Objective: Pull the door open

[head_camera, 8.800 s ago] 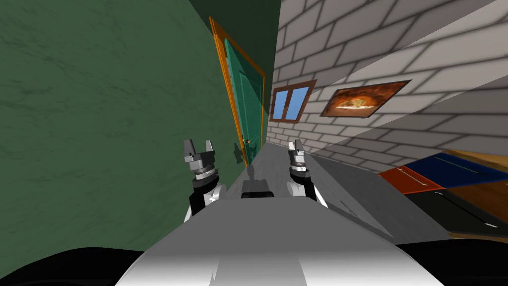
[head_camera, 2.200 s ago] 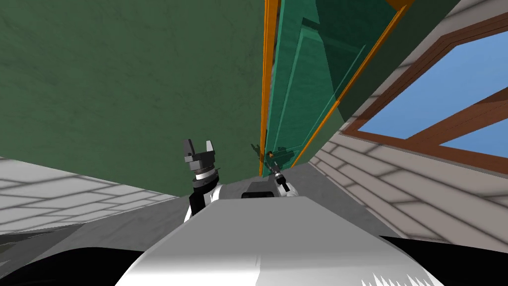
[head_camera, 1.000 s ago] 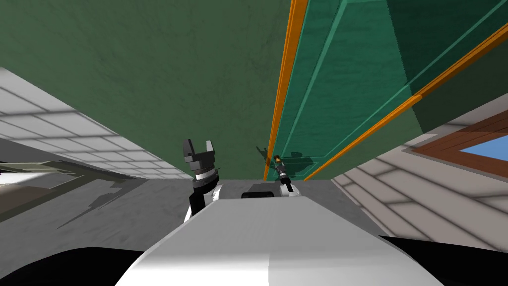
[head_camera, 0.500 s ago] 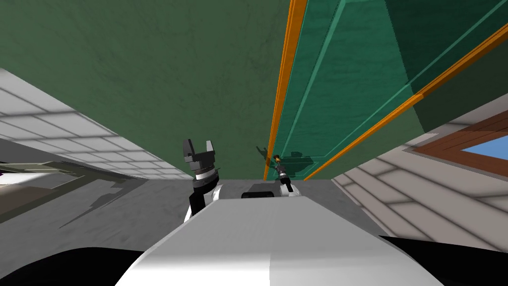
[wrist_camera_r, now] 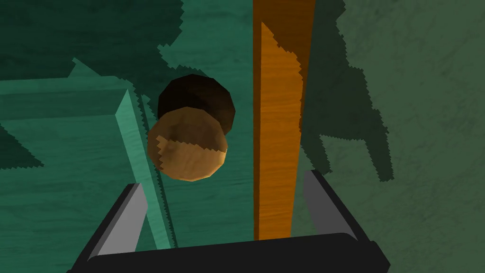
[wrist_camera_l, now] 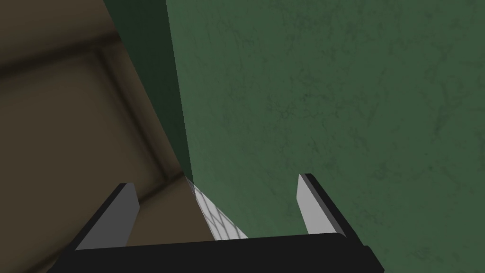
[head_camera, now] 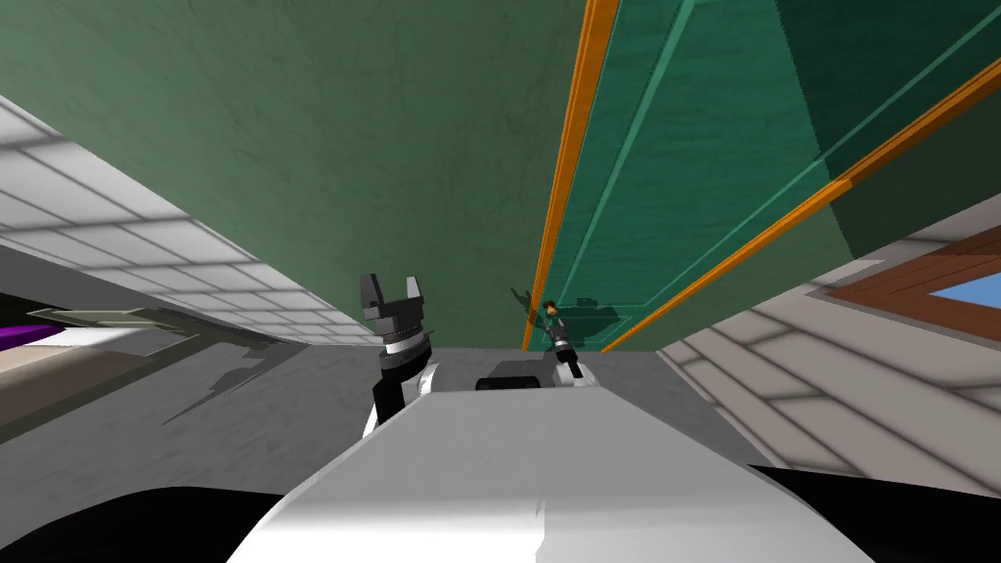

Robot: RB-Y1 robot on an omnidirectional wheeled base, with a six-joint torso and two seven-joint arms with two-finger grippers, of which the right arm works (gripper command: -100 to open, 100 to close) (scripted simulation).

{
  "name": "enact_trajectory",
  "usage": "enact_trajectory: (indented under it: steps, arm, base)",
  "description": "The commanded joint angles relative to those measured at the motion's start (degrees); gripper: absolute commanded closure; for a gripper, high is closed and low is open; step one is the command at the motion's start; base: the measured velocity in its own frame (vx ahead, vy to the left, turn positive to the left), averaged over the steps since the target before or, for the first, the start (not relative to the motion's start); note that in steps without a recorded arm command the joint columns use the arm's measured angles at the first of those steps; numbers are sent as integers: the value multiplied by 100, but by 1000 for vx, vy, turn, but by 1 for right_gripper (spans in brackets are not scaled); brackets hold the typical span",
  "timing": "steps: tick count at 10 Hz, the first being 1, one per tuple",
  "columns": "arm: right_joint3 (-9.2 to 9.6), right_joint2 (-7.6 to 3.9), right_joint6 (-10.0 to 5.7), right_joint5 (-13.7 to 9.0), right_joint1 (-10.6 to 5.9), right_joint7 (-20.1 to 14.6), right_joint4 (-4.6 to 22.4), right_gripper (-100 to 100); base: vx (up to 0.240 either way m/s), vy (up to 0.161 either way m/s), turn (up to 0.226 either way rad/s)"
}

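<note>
- Head view: the teal-green panelled door [head_camera: 684, 147] sat in its orange wooden frame [head_camera: 570, 195], set in a dark green wall [head_camera: 323, 147], and I judged it not yet opened. The right hand [head_camera: 552, 318] was stretched out low at the door's edge, just beside the frame.
- Left wrist view: the left hand [wrist_camera_l: 215, 187] had its fingers wide apart and held nothing. It was raised beside the chest and took no part in the work.
- Right wrist view: the right hand's fingers were spread and empty. The round brown wooden knob [wrist_camera_r: 187, 149] lay just ahead of the fingertips, not yet between them, and nearer to one finger than to the other. The frame's orange strip also stood inside the gap.
- Risk, as I judge: if the hand closes from here, the fingers may meet before the knob and catch nothing.
- Risk: the knob is off-centre, so one finger may strike the raised teal moulding [wrist_camera_r: 137, 142], or the other may scrape the frame.
- Risk: thin fingers on a round knob may slip off during the pull.
</note>
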Motion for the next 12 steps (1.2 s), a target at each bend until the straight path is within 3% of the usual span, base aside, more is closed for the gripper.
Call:
enact_trajectory:
  steps: [1, 5, 12]
  arm:
    - [-5, -83, -34, -14, -47, -37, 107, -100]
    - [12, -129, -25, -19, -45, -120, 130, -100]
    - [159, -187, -72, -3, 322, -293, -224, -100]
  base:
    - [-179, 48, 32]
    - [-169, -52, 10]
    - [178, 50, 2]
